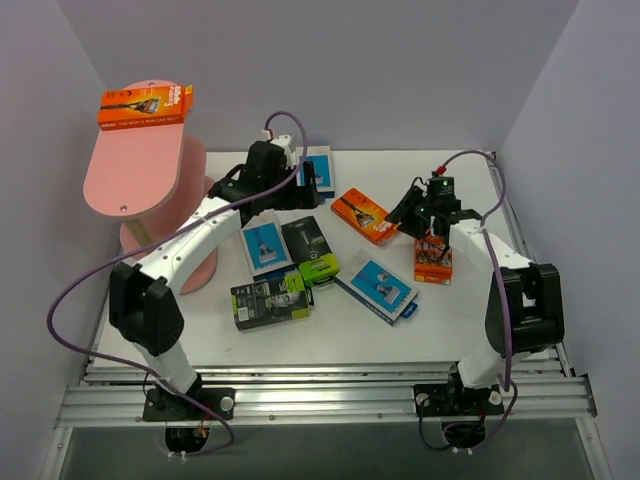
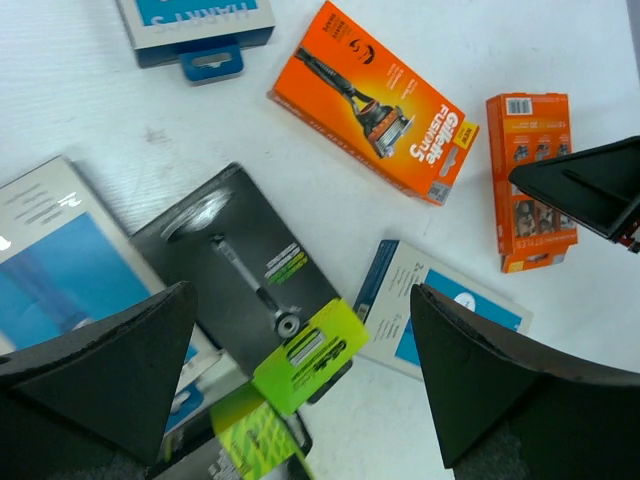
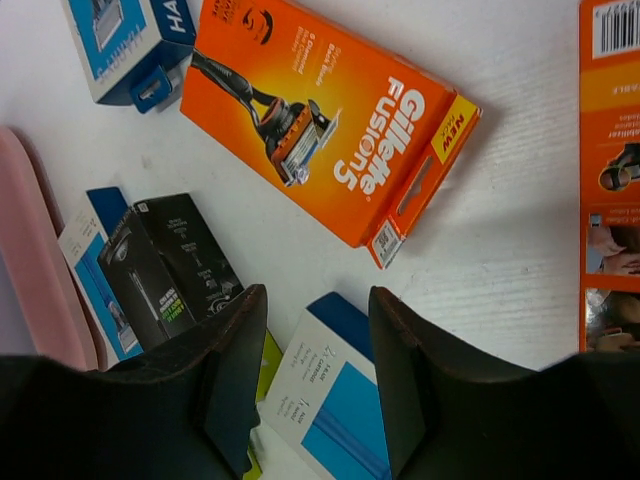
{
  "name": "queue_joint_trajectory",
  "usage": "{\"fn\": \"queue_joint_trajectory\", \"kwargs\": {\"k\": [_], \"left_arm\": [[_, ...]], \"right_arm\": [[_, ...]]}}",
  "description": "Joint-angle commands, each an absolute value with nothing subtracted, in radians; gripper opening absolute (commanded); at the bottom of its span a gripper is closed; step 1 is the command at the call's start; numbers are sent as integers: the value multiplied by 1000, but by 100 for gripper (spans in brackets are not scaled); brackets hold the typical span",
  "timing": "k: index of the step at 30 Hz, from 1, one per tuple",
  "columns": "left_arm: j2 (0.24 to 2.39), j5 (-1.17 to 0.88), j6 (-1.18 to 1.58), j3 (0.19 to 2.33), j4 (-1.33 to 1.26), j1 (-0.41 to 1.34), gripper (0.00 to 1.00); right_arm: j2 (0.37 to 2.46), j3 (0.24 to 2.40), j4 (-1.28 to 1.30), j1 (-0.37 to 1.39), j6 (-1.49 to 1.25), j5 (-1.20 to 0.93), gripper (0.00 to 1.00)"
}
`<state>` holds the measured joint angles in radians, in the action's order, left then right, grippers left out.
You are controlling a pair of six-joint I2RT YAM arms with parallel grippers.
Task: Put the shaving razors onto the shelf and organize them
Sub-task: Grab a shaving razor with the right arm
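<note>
Shelf (image 1: 135,175): pink, at the table's far left; oval boards stacked on an upright.
Shelved orange pack (image 1: 145,105): on the top board's far end, long axis left to right, printed face toward the top camera.
Fusion orange pack (image 2: 372,103): flat on the white table (image 1: 445,325), between the two claws; long axis diagonal, hang-tab end toward the near right.
Small orange pack (image 1: 433,262): on the table just near of the right claw, long axis near to far.
Far blue pack (image 1: 320,165): far middle of the table, partly hidden behind the left wrist.
Black pack (image 2: 240,270): below the left claw, long axis diagonal, lime-green end nearest the robot, one edge against the left blue pack (image 1: 267,248).
Second black pack (image 1: 270,300): long axis left to right, touching the first one's lime end.
Right blue pack (image 1: 378,287): near right of the black pack, long axis diagonal.
Left claw (image 2: 300,290): spread wide, empty, hanging above the black pack.
Right claw (image 3: 315,295): fingers partly apart, nothing between them, above bare table and a blue pack's corner.
In the way: left forearm crossing in front of the shelf's lower boards; purple cable (image 1: 70,290) looping beside it.
</note>
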<state>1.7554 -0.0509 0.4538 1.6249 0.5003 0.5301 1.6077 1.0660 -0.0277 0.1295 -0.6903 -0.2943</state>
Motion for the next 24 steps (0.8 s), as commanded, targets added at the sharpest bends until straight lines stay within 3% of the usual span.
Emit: {"fn": "queue_joint_trajectory", "kwargs": {"k": [1, 10, 24], "left_arm": [[1632, 40, 384, 1568, 546, 535, 97], [1415, 101, 331, 1376, 508, 508, 94], [1275, 141, 307, 1209, 397, 532, 94]], "right_arm": [[1557, 1025, -46, 153, -716, -230, 41], [1611, 962, -113, 192, -761, -190, 41], [1698, 917, -198, 193, -787, -153, 41]]}}
